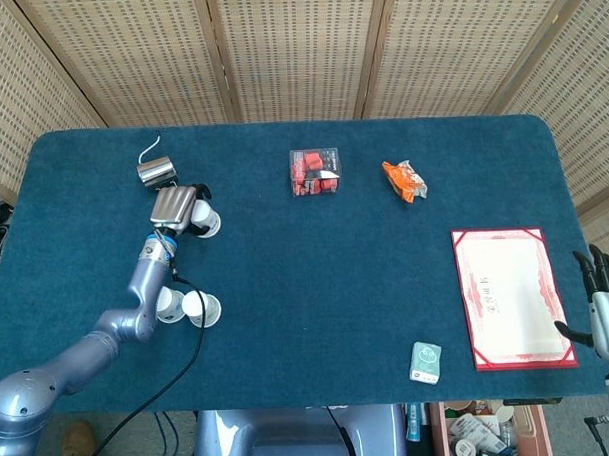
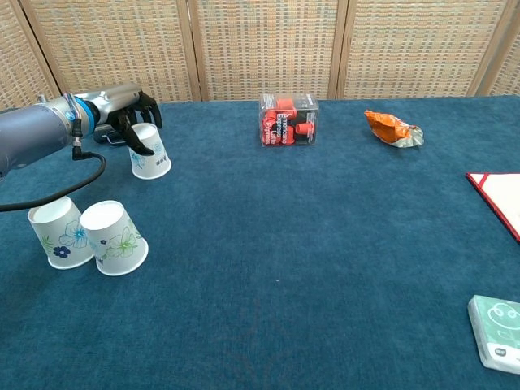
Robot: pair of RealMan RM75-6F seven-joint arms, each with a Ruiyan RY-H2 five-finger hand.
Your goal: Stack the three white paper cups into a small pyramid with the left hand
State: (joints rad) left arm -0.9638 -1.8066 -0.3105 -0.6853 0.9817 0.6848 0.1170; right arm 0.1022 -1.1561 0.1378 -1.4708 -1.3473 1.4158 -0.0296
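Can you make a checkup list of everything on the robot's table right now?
Surface: blue table, cloth-like top.
Job's things: far cup upside down; two near cups upside down, touching side by side; no pyramid yet.
Clutter: metal mug, clear box of red things, orange wrapper, red-edged certificate, small green pack.
Hands: left hand at the left side of the far cup, fingers curled around it; right hand off the table's edge, holding nothing.
Cables: black cable from the left wrist.
Surroundings: woven screens behind.
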